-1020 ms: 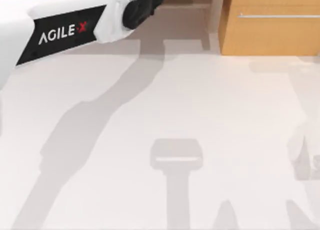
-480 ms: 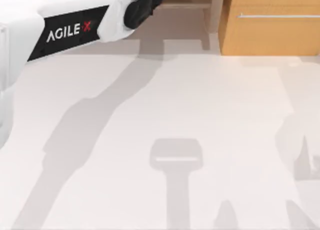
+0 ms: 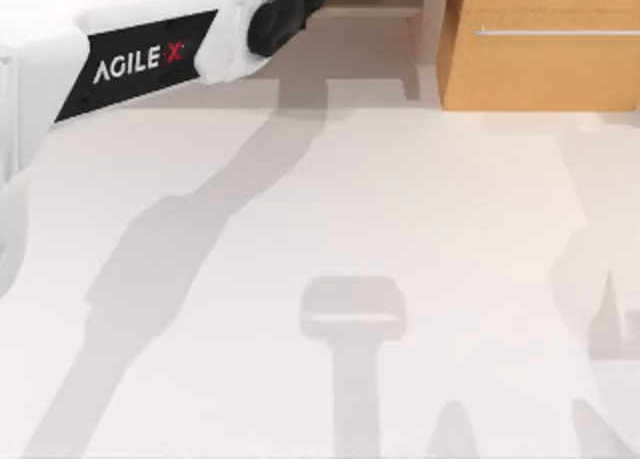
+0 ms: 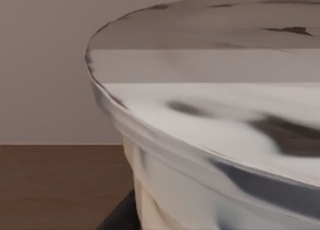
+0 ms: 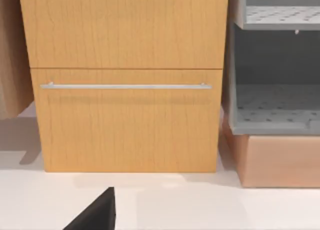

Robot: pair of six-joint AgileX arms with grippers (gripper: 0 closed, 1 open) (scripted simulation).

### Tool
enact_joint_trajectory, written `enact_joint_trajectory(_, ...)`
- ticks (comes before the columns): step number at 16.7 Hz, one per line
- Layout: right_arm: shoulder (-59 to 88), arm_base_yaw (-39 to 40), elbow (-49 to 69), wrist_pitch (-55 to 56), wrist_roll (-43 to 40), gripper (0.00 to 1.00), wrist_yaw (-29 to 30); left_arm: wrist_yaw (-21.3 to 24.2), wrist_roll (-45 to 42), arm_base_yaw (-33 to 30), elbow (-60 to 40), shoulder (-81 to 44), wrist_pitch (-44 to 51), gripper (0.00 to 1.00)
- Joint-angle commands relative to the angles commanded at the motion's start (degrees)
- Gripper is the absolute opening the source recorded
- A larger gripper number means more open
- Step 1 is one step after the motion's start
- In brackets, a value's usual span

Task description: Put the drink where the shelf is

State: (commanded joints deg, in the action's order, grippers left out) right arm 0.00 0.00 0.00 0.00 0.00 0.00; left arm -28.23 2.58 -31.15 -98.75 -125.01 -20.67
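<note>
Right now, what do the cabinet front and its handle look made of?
Cabinet front: orange-toned wood or wood veneer, matte, with fine vertical grain lines and a seam between two panels. Handle: likely brushed metal, a thin silver bar with a soft sheen. Being rendered, both are only apparent.

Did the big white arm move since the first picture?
Yes. Against the cabinet, the left arm slid a little toward the table's right in the top view; its logo sits farther right than before.

Hidden and cropped parts

My left arm (image 3: 140, 49) runs off the top view's far-left edge, its claw out of sight; the shelf (image 3: 375, 14) is cut by the far edge, and the drink (image 4: 215, 140) overflows the left wrist view, blurred.
</note>
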Motion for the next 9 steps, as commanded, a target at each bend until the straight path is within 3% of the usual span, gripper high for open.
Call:
enact_joint_trajectory(3,0.0,0.0,0.0,0.0,0.0,1.0,0.0,0.0,0.0,0.0,0.0,0.0,0.0,0.98)
enact_joint_trajectory(9,0.0,0.0,0.0,0.0,0.0,1.0,0.0,0.0,0.0,0.0,0.0,0.0,0.0,1.0)
